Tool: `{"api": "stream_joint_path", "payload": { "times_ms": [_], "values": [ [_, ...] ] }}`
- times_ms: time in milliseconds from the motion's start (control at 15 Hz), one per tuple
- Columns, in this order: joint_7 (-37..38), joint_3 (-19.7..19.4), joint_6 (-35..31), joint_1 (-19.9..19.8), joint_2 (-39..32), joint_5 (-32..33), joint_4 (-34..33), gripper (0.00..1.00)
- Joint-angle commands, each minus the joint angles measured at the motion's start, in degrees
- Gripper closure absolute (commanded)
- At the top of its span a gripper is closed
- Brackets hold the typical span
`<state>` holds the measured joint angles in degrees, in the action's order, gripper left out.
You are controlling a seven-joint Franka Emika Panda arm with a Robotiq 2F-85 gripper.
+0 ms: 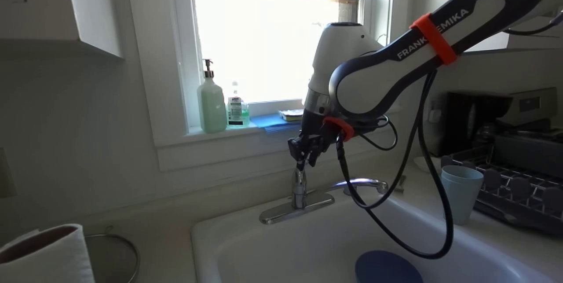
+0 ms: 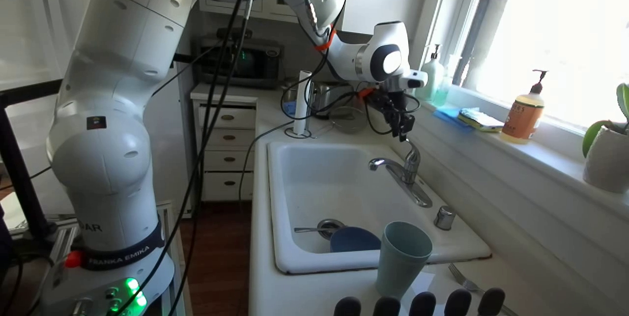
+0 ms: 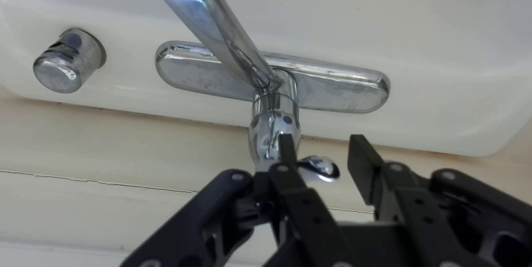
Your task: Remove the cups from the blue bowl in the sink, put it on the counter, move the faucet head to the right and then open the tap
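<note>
Claw (image 3: pixel 321 150) parted partway, tap lever (image 3: pixel 321 167) showing between jaws; contact unclear.

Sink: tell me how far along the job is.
So far: the pale cup stands on the counter, outside the blue bowl; the faucet head points right in an exterior view. In hand: the open gripper is at the tap. Remaining: opening it; no running water shows.

"FRANKA EMIKA" marks the robot base (image 2: pixel 105 276) and, part-covered, the forearm (image 1: pixel 484 10).
</note>
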<state>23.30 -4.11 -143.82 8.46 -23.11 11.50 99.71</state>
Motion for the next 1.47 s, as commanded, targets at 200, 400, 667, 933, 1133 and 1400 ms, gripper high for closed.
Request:
{"api": "stream_joint_path", "payload": {
  "times_ms": [200,400,667,933,1133,1400],
  "values": [
    [1.51,-1.61,1.68,1.23,-1.04,2.34,-2.07,0.93],
    [1.32,-1.88,1.45,1.25,-0.86,3.21,-2.07,0.93],
    [1.00,-2.33,0.91,1.23,-0.17,4.77,-1.84,0.93],
    [0.82,-2.57,0.83,1.12,-0.01,5.61,-1.86,0.93],
    [0.66,-2.56,0.89,0.98,-0.17,5.54,-2.04,0.93],
    [0.49,-2.58,0.96,0.87,-0.28,5.47,-2.22,0.93]
  ]
}}
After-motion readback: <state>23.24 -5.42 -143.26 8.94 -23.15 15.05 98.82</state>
